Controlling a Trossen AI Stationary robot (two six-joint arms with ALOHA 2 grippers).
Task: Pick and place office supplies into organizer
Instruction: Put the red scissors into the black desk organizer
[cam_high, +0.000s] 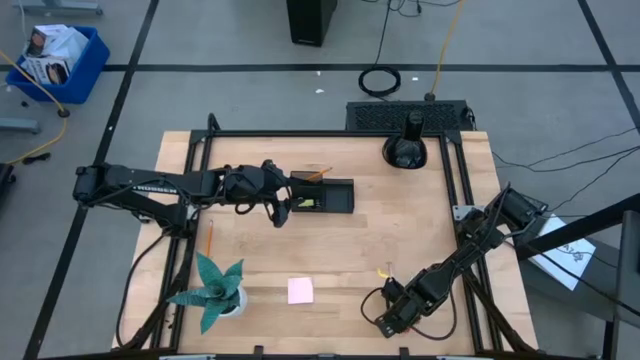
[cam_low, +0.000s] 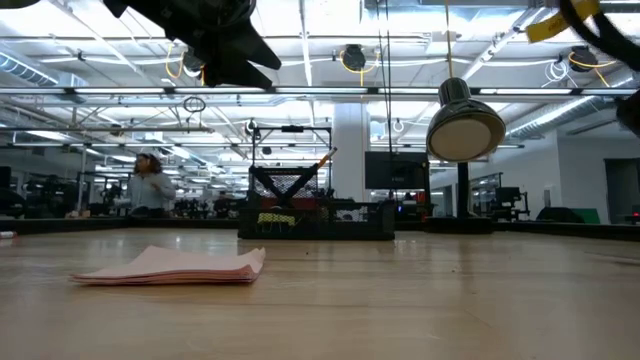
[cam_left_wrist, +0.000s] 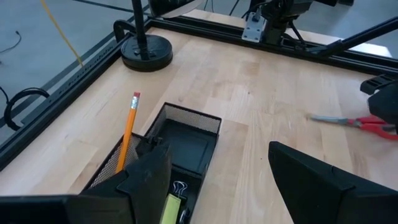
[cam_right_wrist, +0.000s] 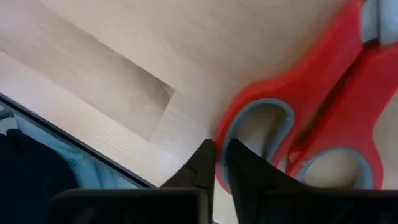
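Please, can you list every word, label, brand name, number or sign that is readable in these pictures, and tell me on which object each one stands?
No text can be read in any view.
White marks on the dark left robot arm: too small to read.
Printed white box in the blue plastic bin: too blurred to read.
White paper sheet beside the wooden table: dark marks, not readable.
Pink square sticky-note pad: no writing shows.

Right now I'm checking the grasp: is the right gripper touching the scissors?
Touching. In the right wrist view the right gripper has its fingers pinched shut on the rim of a handle loop of the red scissors.
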